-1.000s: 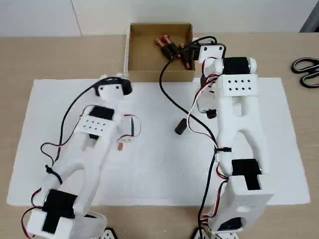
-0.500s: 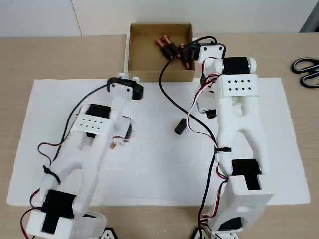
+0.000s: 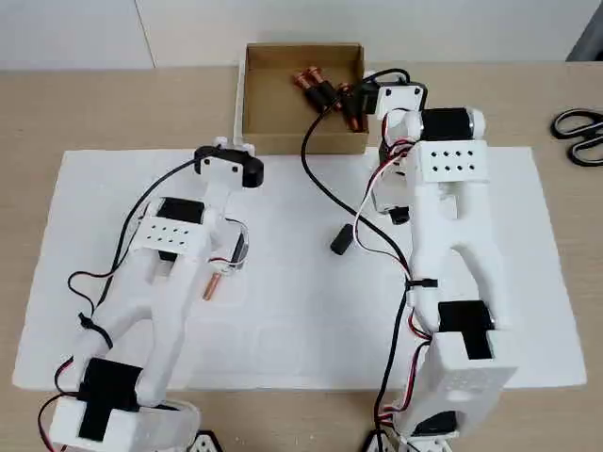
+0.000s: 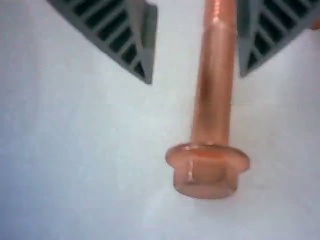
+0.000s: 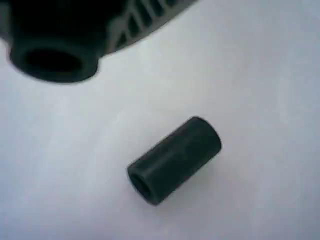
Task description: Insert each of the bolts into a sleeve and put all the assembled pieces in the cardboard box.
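A copper bolt (image 4: 214, 100) lies on the white paper (image 3: 283, 320), its flanged head (image 4: 206, 170) toward the camera. My left gripper (image 4: 195, 75) stands open over it, the shaft between the two grey fingers and close against one of them. From above, the bolt (image 3: 213, 285) pokes out under the left gripper (image 3: 231, 256). My right gripper (image 3: 396, 215) sits right of centre, shut on a black sleeve (image 5: 50, 57). A second black sleeve (image 5: 175, 159) lies loose on the paper (image 3: 342, 240). The cardboard box (image 3: 252, 94) at the back holds several assembled pieces (image 3: 330, 92).
Black cables (image 3: 316, 179) loop from the box area across the paper's middle. Scissors (image 3: 579, 132) lie on the wooden table at the far right. Both arm bases stand at the near edge.
The left arm has shifted and tilted down over the paper, and the bolt now shows lower under its gripper. The right arm and the loose sleeve have not moved.
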You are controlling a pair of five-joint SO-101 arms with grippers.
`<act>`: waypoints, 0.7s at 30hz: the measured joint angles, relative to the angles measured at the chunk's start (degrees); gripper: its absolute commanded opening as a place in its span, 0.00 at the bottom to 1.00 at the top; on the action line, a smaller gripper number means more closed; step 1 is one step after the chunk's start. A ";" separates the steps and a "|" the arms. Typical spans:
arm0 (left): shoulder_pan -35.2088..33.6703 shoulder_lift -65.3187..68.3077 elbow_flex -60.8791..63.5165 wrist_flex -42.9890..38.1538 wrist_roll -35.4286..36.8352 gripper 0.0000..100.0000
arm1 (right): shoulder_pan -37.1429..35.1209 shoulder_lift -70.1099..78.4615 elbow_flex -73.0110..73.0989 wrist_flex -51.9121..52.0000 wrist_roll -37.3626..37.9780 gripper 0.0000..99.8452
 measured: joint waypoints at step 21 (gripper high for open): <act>0.09 9.14 -1.05 -4.31 -0.26 0.11 | 0.00 0.00 1.85 0.00 0.00 0.01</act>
